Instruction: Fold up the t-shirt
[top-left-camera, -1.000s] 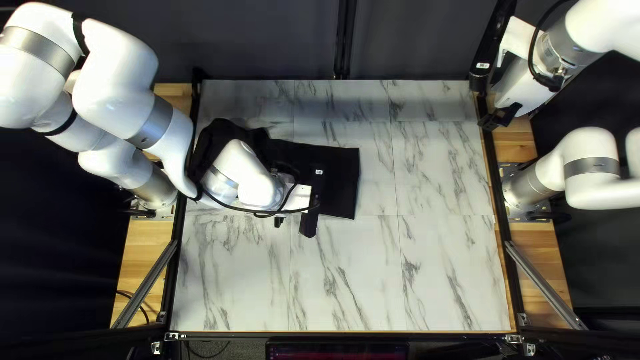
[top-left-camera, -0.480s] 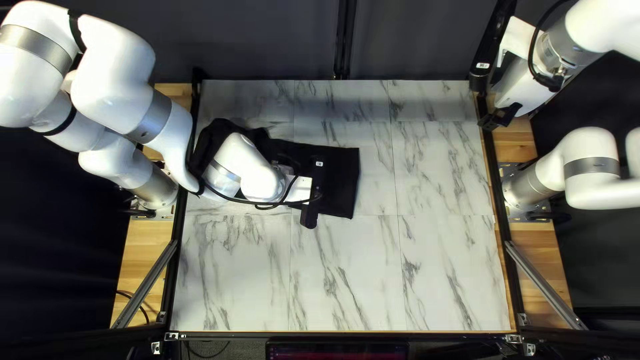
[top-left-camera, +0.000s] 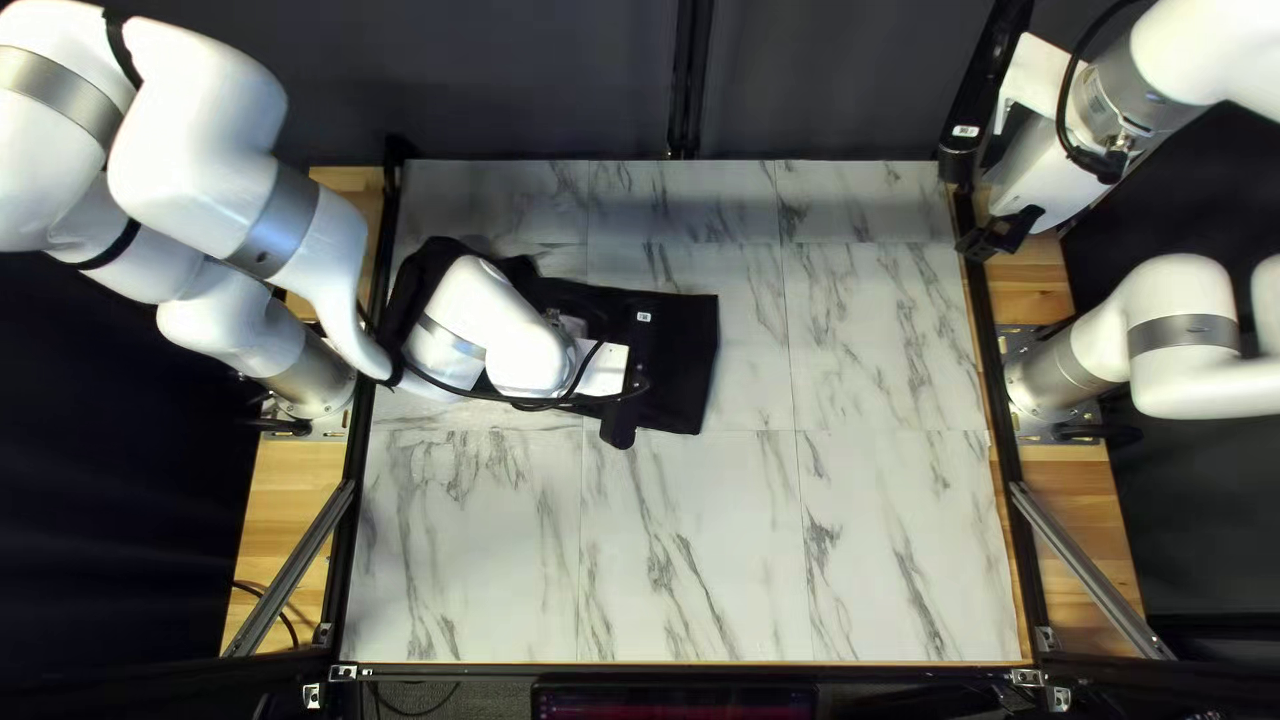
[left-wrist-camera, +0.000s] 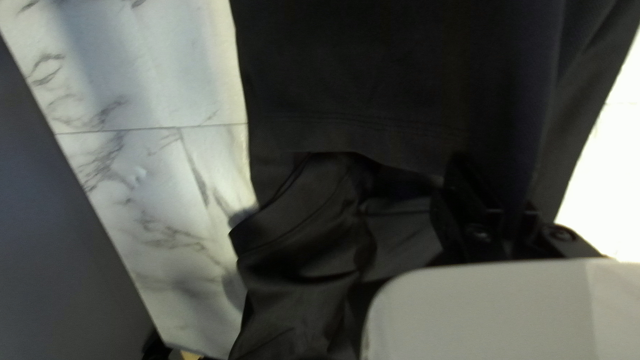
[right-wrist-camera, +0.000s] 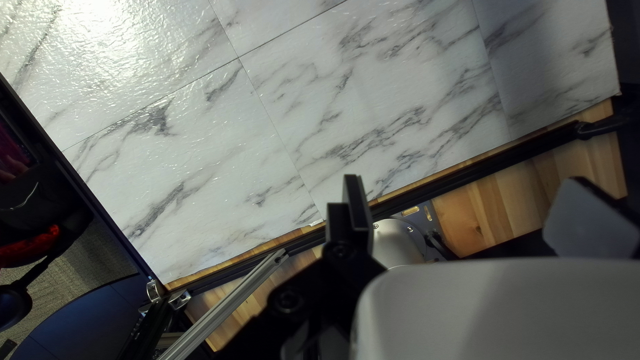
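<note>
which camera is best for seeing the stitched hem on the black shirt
The left wrist view: it looks closely at the hem, with its stitch lines visible. The top left view shows the shirt partly hidden by my left arm, no stitching discernible. The right wrist view shows none.

Near tabletop [top-left-camera: 694, 560] gives passage; my left arm [top-left-camera: 527, 350] overhangs the shirt [top-left-camera: 687, 354].

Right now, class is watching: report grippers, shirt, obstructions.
Left gripper shut on t-shirt; right gripper open, empty. T-shirt flat toward table's middle, rumpled nearer left arm's base. Left arm blocks part of top left view.
</note>
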